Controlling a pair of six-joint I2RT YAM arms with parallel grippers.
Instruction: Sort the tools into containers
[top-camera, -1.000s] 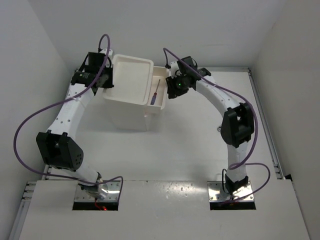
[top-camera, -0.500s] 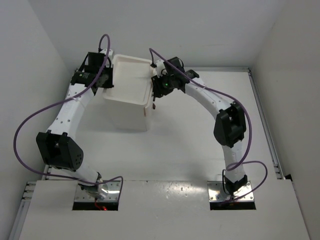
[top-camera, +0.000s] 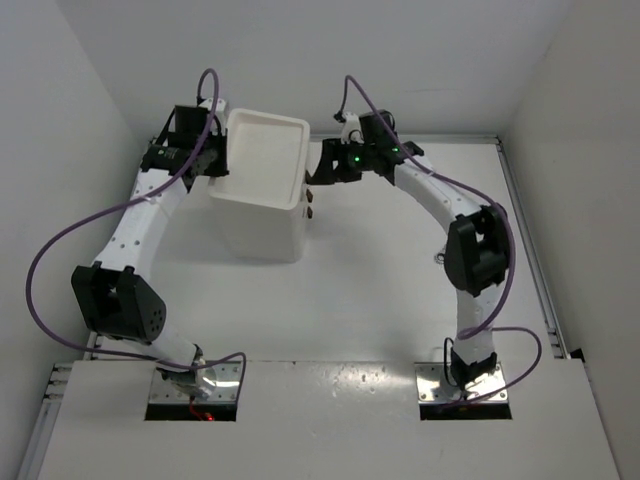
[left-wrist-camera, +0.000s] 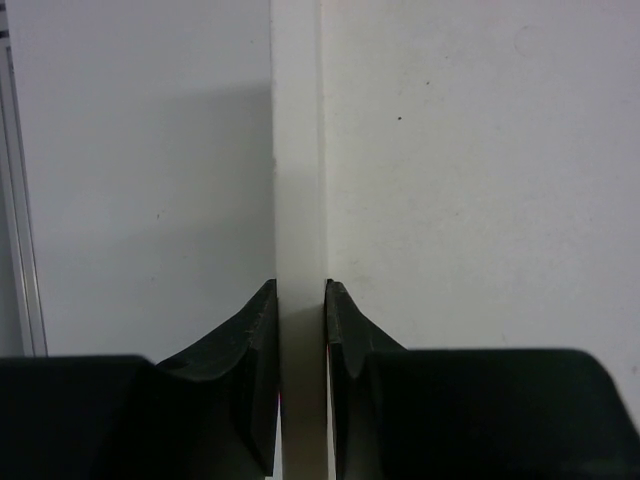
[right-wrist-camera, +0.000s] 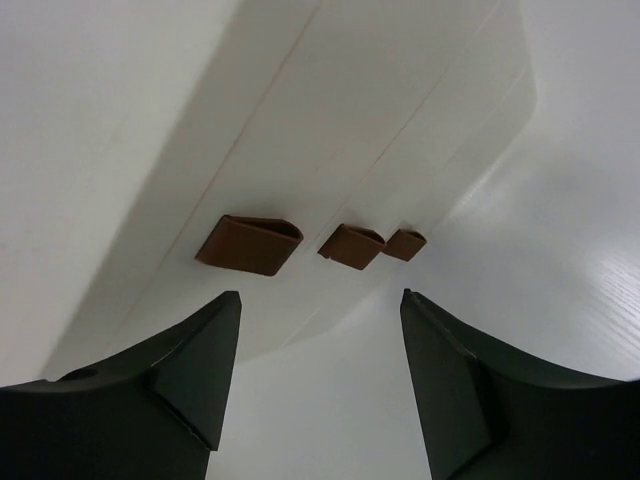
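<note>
One tool to report: on the table (top-camera: 380, 290), partly under the right arm, none on the tray top (top-camera: 262, 150) of the drawer unit (top-camera: 255, 225), none in either gripper; locate the drawer unit at the far side of the table, left of centre, between the two grippers; read all three drawers as shut, fronts flush in the right wrist view, with three brown knobs (right-wrist-camera: 250, 245) in a row on the face toward the right gripper (right-wrist-camera: 320, 300); check the left gripper (left-wrist-camera: 299, 295): jaws pressed together on the thin white rim (left-wrist-camera: 298, 150) of the unit, pinching it from both sides at its left edge; check the right gripper: jaws spread wide, nothing between them, near the knobs but apart from them, with the knobs ahead in the gap between the fingers (right-wrist-camera: 190, 360); judge the sorting as not yet done, since a loose tool shows, with drawer contents hidden and so not confirmable; treat the step in hand as work at the knobs, opening or closing not decidable from these views; before counting the task finished, verify that no other tool lies behind the unit or under the arms, out of sight of the top camera; hold the rim with the left gripper during any pull on a knob, to stop the unit from sliding
</note>
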